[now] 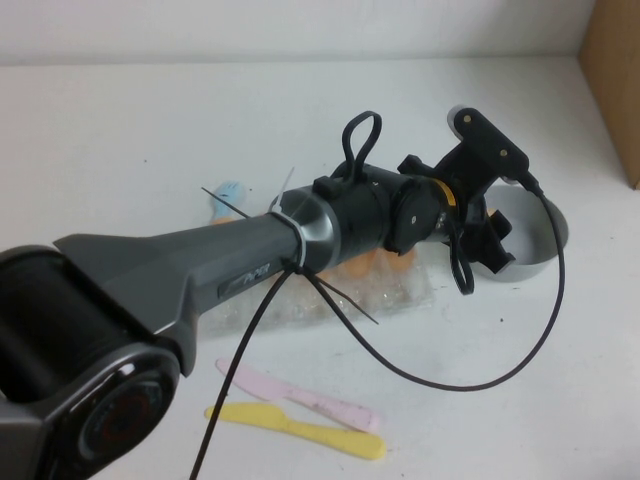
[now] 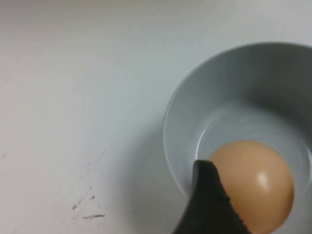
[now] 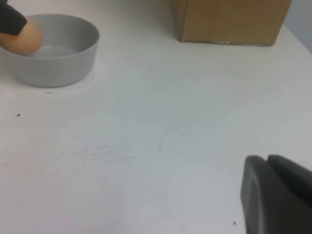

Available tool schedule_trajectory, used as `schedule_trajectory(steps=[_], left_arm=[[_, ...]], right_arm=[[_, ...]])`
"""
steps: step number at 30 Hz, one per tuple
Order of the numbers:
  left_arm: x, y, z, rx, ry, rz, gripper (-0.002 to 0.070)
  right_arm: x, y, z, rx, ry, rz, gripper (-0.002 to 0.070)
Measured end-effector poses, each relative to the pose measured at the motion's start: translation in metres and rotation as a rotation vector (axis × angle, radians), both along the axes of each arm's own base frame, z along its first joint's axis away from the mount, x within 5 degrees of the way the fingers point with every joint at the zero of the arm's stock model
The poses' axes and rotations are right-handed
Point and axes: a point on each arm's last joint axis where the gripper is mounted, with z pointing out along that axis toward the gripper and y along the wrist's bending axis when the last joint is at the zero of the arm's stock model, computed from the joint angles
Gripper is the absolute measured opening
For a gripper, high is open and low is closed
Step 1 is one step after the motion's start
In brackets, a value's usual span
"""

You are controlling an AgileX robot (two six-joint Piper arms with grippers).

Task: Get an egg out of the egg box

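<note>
An egg (image 2: 256, 187), glossy peach-orange, sits inside the round grey bowl (image 2: 195, 97). A black part of my left gripper (image 1: 480, 235) lies against one side of it. The right wrist view shows the same egg (image 3: 22, 36) high in the bowl (image 3: 63, 63), with that black part on top of it. The left arm reaches across the table over the egg box (image 1: 400, 292), a clear crinkly tray, largely hidden below the arm, with orange eggs (image 1: 357, 268) showing. My right gripper (image 3: 267, 158) is shut and empty, low over bare table, away from the bowl.
A pink knife (image 1: 300, 398) and a yellow knife (image 1: 300, 428) lie at the front of the table. A cardboard box (image 1: 612, 80) stands at the far right edge. A pale blue item (image 1: 230, 190) peeks out behind the left arm. A black cable (image 1: 480, 375) loops over the table.
</note>
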Motion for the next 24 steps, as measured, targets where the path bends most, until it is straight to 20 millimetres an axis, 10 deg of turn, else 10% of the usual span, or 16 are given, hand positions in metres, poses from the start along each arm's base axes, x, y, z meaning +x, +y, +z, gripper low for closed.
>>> schedule_trajectory(steps=[9,14,24], left_arm=[[-0.001,0.002,0.006,0.038,-0.027,-0.022,0.0448],[-0.010,0.015,0.045,0.108,-0.090,-0.061,0.0426],[-0.012,0.084,0.106,0.183,-0.099,0.085,0.0036]], right_arm=[[0.000,0.000,0.000,0.000,0.000,0.000,-0.0018],[0.000,0.000,0.000,0.000,0.000,0.000,-0.0018],[0.000,0.000,0.000,0.000,0.000,0.000,-0.0018]])
